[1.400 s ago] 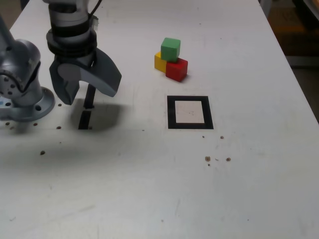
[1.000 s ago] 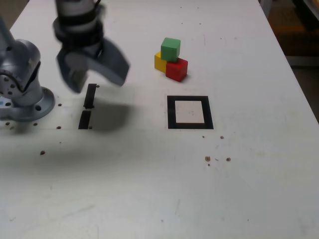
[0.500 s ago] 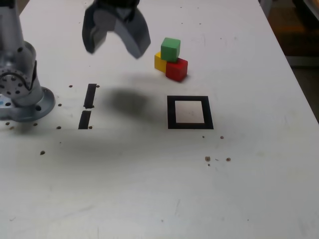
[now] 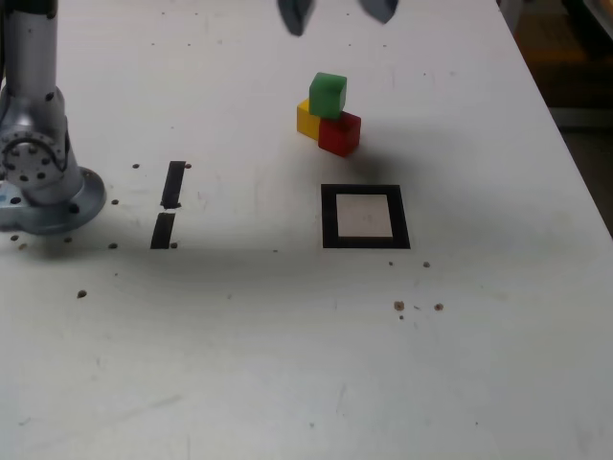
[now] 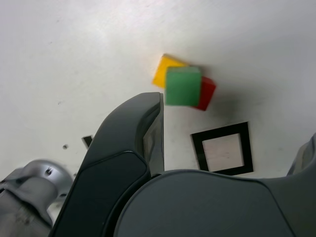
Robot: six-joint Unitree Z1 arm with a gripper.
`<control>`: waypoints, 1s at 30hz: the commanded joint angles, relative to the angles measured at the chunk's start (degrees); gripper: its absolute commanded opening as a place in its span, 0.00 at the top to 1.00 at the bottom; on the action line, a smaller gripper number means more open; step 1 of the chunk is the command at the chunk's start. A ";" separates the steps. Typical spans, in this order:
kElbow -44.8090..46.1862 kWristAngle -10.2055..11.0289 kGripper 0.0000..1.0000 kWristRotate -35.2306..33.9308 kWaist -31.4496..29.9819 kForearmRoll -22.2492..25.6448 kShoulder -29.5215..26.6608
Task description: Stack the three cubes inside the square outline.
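The three cubes sit together on the white table, beyond the square outline [image 4: 329, 217] in the exterior view. The green cube [image 4: 328, 94] rests on top, straddling the yellow cube [image 4: 306, 119] and the red cube [image 4: 339, 133]. My gripper [image 4: 338, 11] hangs high above the cubes, open and empty, with only its two dark fingertips showing at the exterior view's top edge. The wrist view looks down on the green cube [image 5: 182, 86], yellow cube [image 5: 163, 70], red cube [image 5: 207, 94] and black outline [image 5: 197, 150], with one finger [image 5: 148, 128] beside them. Nothing lies inside the outline.
Two short black tape strips [image 4: 173, 184] [image 4: 163, 230] lie at the exterior view's left, near the arm's grey base [image 4: 38, 177]. Small dark specks [image 4: 399, 306] dot the table in front of the outline. The table's right edge [image 4: 579, 172] runs close by.
The gripper has risen and swung from over the tape strips toward the exterior view's right, ending above the cubes. It stayed open. The cubes have not moved.
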 commanded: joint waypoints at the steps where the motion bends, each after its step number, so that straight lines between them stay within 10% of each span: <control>1: 1.21 0.05 0.01 0.32 0.02 0.05 1.47; 13: 7.72 1.63 0.06 1.12 0.54 -4.84 6.83; 30: 10.85 1.10 0.47 1.12 0.75 -9.71 9.64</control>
